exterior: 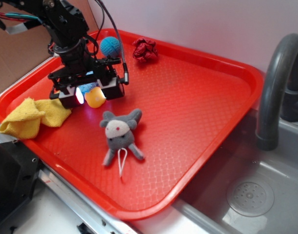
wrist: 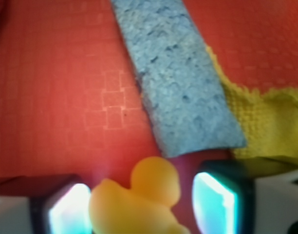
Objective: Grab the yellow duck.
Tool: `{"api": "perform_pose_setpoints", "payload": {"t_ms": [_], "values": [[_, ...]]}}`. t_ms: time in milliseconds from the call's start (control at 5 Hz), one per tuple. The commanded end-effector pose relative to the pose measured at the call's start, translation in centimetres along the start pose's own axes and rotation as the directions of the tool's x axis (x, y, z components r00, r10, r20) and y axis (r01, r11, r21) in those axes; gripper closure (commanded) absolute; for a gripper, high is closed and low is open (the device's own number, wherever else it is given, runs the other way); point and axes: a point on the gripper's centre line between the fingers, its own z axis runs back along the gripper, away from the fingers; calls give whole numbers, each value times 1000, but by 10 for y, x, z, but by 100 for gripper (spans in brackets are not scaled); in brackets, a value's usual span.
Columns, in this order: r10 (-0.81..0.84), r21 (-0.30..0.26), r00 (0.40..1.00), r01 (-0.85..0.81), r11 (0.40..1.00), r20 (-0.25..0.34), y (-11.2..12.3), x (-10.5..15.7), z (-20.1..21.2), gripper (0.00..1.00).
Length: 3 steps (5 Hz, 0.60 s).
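Note:
The yellow duck (exterior: pixel 95 99) is a small smooth orange-yellow toy resting on the red tray (exterior: pixel 197 112). My gripper (exterior: pixel 92 96) is lowered over it, one lit fingertip on each side. In the wrist view the duck (wrist: pixel 154 183) fills most of the gap between the two glowing pads of the gripper (wrist: pixel 141 204). The left pad (wrist: pixel 66 209) lies against or very near its body. A strip of red tray shows between the duck's head and the right pad (wrist: pixel 214 204). The jaws stand wide and open around it.
A blue sponge strip (wrist: pixel 180 83) and a yellow towelling cloth (exterior: pixel 32 117) lie just beyond the duck. A grey plush mouse (exterior: pixel 121 132) is in front, with a blue ball (exterior: pixel 110 46) and a red crumpled thing (exterior: pixel 145 49) at the back. A sink (exterior: pixel 266 195) and faucet (exterior: pixel 275 83) are on the right.

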Motion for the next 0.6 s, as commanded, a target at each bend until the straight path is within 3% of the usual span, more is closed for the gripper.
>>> {"api": "perform_pose_setpoints", "payload": {"t_ms": [0, 200, 400], "values": [[-79, -36, 996, 81, 996, 51, 0, -1, 29, 100], [-258, -81, 965, 261, 962, 37, -6, 2, 75, 100], [-484, -139, 875, 475, 869, -30, -17, 3, 120, 100]]}}
